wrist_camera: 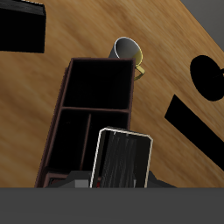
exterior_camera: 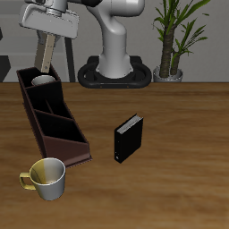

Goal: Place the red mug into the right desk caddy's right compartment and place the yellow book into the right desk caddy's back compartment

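The gripper (exterior_camera: 49,42) pinches a thin tan book (exterior_camera: 46,59) by its upper end, the fingers closed on its two flat sides. The book hangs slightly tilted, clear of everything else. Its lower edge is over the far end of the long dark-brown caddy (exterior_camera: 54,121). In the wrist view the book (wrist_camera: 122,157) shows a dark face inside a pale border, with the caddy's open sections (wrist_camera: 98,92) beyond it. The fingertips themselves are mostly hidden behind the book there.

The caddy lies lengthwise on the wooden table (exterior_camera: 170,125), one end toward the table's front edge and the other farther back. Two dividers split it into three sections, the middle one split in two lengthwise. In the section at the far end, below the book, sits a pale rounded shape (exterior_camera: 42,80); I cannot tell what it is.

Just past the caddy's near end stands a yellow-and-white mug (exterior_camera: 47,177), upright, its handle pointing away from the caddy. Out to the side of the caddy, well apart from it, a thicker black book (exterior_camera: 128,139) stands upright on its own.

Beyond the caddy's far end, the robot's white base (exterior_camera: 114,63) stands on a dark round plate. Beside the base is a potted plant (exterior_camera: 170,36).
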You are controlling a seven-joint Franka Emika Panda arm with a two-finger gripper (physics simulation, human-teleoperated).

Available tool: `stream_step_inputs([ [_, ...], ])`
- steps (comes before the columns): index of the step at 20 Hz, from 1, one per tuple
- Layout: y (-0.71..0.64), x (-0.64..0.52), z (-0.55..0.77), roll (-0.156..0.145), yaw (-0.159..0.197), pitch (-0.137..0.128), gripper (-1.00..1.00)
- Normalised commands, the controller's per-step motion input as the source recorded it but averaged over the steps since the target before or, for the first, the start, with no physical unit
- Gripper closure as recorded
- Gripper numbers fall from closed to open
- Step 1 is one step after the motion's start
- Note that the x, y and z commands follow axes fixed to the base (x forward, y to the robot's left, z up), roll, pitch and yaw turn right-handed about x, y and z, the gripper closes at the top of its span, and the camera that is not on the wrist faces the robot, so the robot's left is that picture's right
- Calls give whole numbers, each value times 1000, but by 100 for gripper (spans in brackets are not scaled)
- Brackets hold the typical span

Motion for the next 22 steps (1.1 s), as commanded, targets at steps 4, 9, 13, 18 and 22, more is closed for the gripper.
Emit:
stream_step_inputs([
  [4,-3,263,-80,-11,-30,6,100],
  [9,114,261,-18,13,-10,-3,100],
  [13,134,160,-2,26,-6,1,100],
  [18,136,101,-35,13,-2,6,100],
  [22,192,41,-120,43,2,16,100],
])
